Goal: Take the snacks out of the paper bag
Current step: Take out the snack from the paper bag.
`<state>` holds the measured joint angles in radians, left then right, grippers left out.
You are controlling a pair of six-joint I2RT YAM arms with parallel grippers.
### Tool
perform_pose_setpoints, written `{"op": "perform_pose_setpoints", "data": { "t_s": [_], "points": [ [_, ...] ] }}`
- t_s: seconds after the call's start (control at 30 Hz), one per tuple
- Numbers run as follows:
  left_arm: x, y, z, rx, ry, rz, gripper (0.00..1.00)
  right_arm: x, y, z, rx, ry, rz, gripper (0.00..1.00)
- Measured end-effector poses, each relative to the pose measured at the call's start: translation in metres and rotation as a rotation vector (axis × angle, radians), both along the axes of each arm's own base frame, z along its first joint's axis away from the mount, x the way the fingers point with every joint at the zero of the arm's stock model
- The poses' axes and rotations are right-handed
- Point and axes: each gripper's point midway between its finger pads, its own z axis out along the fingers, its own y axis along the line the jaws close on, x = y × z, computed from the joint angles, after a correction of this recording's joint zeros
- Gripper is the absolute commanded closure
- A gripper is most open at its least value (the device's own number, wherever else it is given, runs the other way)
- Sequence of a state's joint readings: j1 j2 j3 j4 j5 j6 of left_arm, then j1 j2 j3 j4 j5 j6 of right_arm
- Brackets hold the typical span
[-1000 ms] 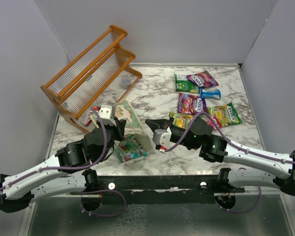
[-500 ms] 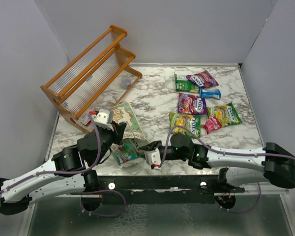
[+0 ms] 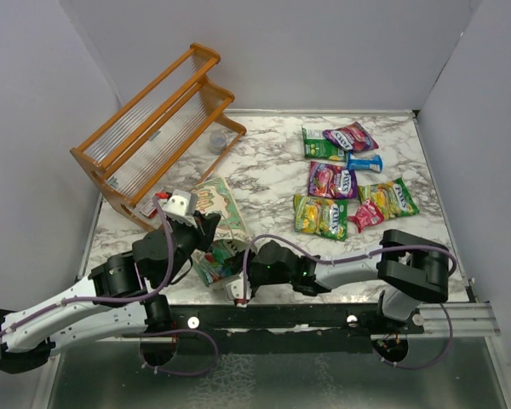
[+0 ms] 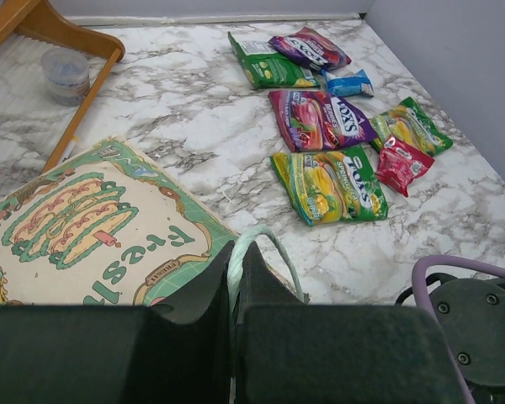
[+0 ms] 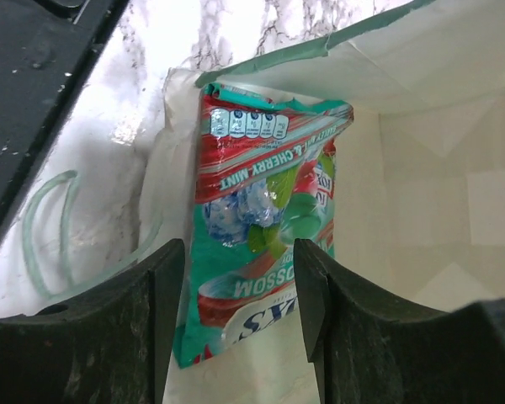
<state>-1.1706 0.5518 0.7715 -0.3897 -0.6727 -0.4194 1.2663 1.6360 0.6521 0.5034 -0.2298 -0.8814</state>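
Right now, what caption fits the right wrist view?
Open right hand at the mouth of the paper bag, a teal-and-red mint packet lying inside.

R gripper [image 3: 236, 283] at paper bag [image 3: 222, 204] mouth, snacks [image 3: 332, 181] lying apart

Locate the orange wooden rack [image 3: 157, 128] at the far left of the marble table [image 3: 264, 170]. It sits at a diagonal near the left wall, with clear ribbed shelves between its rails. You see a small translucent cup [image 3: 219, 141] upright on the tabletop, just beside the rack's right foot. Plain grey walls [image 3: 324, 51] enclose the table on three sides. A black rail [image 3: 272, 317] runs along the near edge.
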Motion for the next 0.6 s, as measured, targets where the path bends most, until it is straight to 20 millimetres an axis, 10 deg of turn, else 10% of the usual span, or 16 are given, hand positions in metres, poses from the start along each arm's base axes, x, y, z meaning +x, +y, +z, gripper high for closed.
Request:
{"op": "perform_pose_setpoints", "data": {
  "t_s": [0.33,0.6],
  "points": [
    [-0.003,0.002,0.005,-0.023,-0.007,-0.012,1.0,0.011,0.018,-0.013,-0.023,-0.044,-0.022,0.46],
    [-0.004,-0.001,0.004,-0.024,-0.003,-0.028,1.0,0.023,0.023,-0.024,-0.045,-0.057,-0.077,0.9]
  ]
}}
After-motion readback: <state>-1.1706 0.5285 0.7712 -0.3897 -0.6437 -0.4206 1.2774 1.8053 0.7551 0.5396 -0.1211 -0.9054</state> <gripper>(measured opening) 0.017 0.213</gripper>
